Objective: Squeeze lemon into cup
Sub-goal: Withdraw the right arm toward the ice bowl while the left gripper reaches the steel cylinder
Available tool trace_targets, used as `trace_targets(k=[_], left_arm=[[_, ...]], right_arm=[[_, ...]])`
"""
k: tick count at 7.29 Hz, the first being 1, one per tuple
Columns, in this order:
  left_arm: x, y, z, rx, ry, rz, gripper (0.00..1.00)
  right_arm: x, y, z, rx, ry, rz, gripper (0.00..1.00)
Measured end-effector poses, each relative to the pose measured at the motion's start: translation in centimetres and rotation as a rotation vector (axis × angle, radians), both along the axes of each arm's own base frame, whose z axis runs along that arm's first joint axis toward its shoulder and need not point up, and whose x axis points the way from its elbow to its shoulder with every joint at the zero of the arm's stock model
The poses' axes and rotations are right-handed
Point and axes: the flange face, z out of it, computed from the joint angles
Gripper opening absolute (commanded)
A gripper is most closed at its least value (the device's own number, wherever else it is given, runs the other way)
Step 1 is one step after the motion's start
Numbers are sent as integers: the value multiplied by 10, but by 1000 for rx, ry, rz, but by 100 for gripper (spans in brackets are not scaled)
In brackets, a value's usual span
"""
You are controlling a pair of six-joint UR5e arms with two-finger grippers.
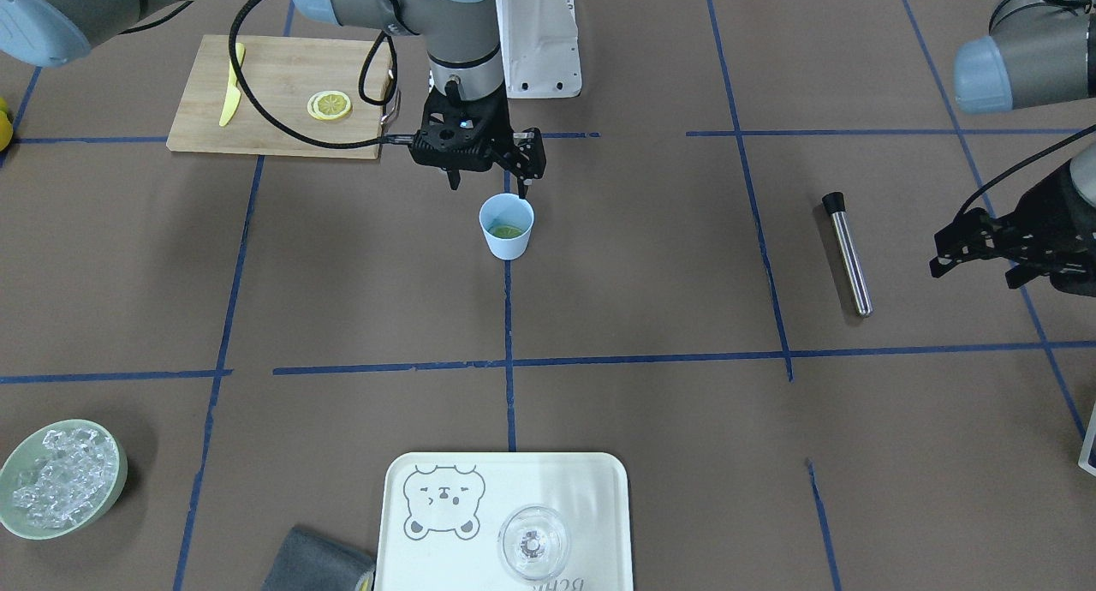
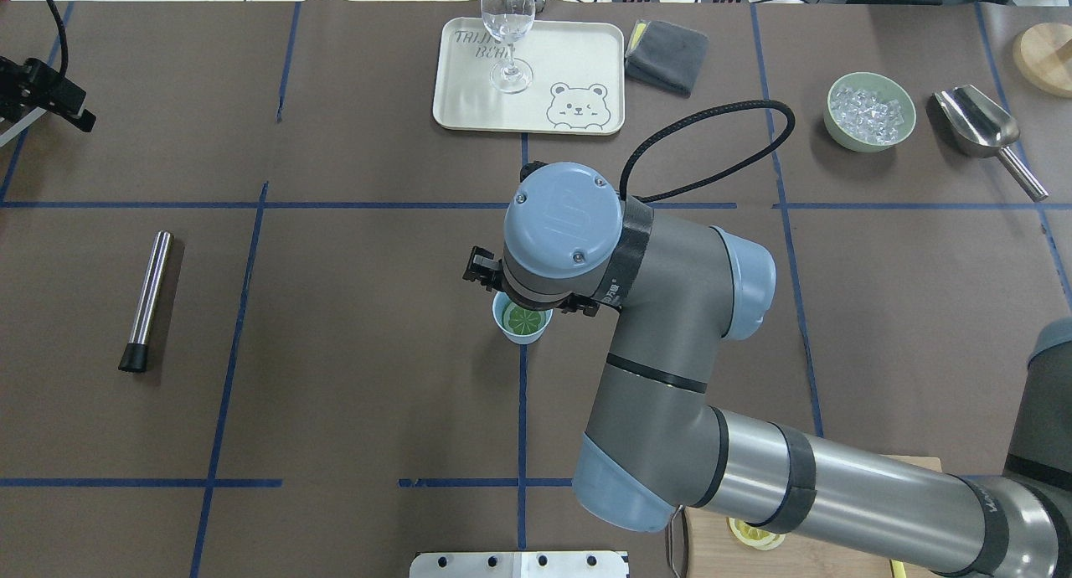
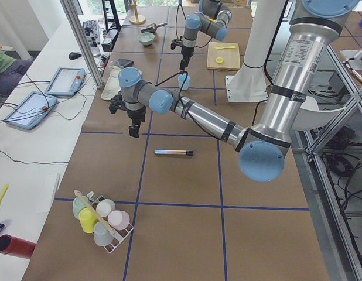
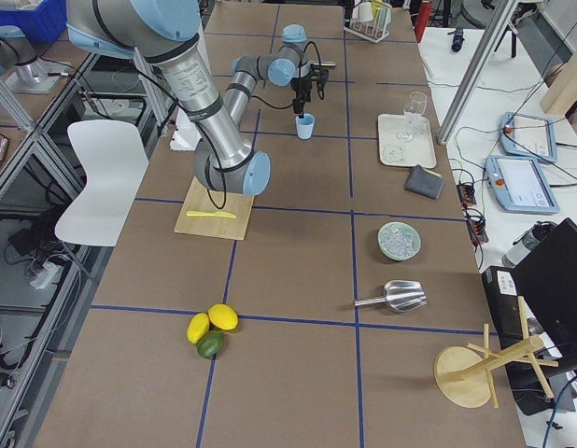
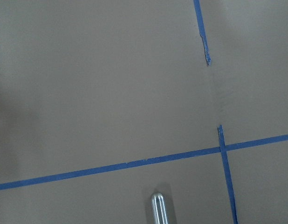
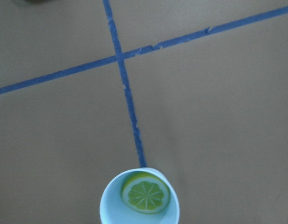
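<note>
Brown paper (image 1: 651,257) gridded with blue tape (image 1: 509,334) covers the surface (image 2: 368,310). The cup (image 1: 506,226) stands mid-surface, open room all round, the lemon (image 6: 146,194) lying inside. Right jaws hang spread and empty at its 12 o'clock, front view; left jaws' state: also spread and empty.

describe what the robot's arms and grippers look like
The right arm and left arm are grey tubes with light-blue joint caps. The right gripper and left gripper are black, two-fingered. A black braided cable loops from the right wrist.
</note>
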Motion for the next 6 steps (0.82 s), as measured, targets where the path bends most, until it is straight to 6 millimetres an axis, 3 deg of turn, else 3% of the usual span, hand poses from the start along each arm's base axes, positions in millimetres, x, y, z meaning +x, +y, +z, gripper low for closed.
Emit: trace_targets(k=[1,3,5,6], left_arm=[[33,12,10,-51,-10,26,100],[88,38,29,-168,-36,46,100],[107,52,55,-231,-65,61,100],[116,55,69,-249,-78,74,100]], right_arm=[[32,-14,8,32,22,-24,100],[116,-69,45,83,48,-108,100],[207,-119,99,128,64,-202,100],[249,-135,127,148,70,-241,100]])
